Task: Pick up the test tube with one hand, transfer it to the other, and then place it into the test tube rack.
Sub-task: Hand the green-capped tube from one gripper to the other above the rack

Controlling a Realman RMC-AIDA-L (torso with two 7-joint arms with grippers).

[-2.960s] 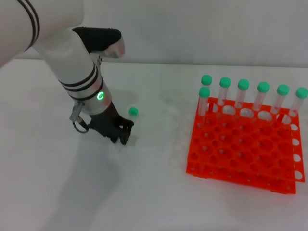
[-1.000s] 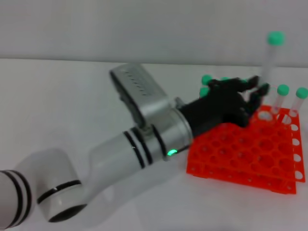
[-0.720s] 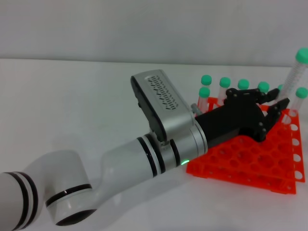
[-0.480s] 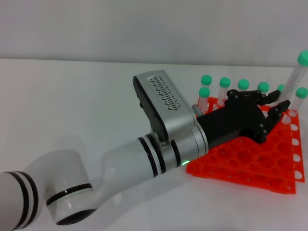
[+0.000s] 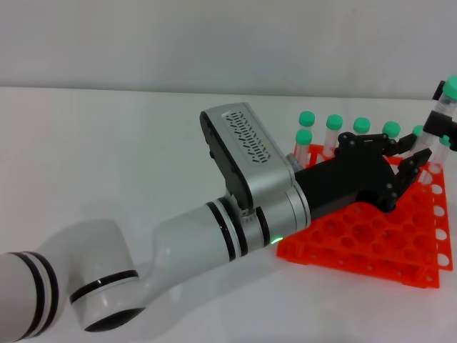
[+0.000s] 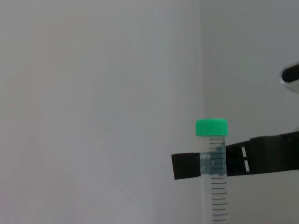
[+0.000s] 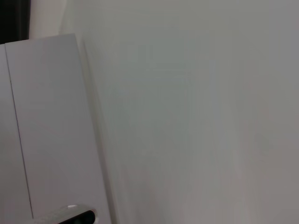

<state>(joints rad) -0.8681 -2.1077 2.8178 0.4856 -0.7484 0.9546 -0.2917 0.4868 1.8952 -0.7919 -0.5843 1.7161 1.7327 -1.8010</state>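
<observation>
My left gripper (image 5: 413, 166), black claws on the thick white ringed arm, reaches across over the orange test tube rack (image 5: 357, 236) and is shut on the lower end of the test tube (image 5: 441, 107). The tube tilts up to the right, green cap on top. My right gripper (image 5: 435, 107) comes in at the far right edge, level with the tube just under the cap. In the left wrist view the tube (image 6: 212, 186) stands upright and one black finger (image 6: 261, 158) of the right gripper crosses behind it, with no second finger pressed on it. The right wrist view shows none of this.
Several green-capped tubes (image 5: 333, 123) stand in the rack's back row, right behind my left gripper. The white table (image 5: 107, 164) stretches to the left. The right wrist view shows only a white wall and panel (image 7: 46, 130).
My left arm lifted the tube from the table and swung it right, over the rack. In the last half second it held still while the right gripper came in at the tube's top.
</observation>
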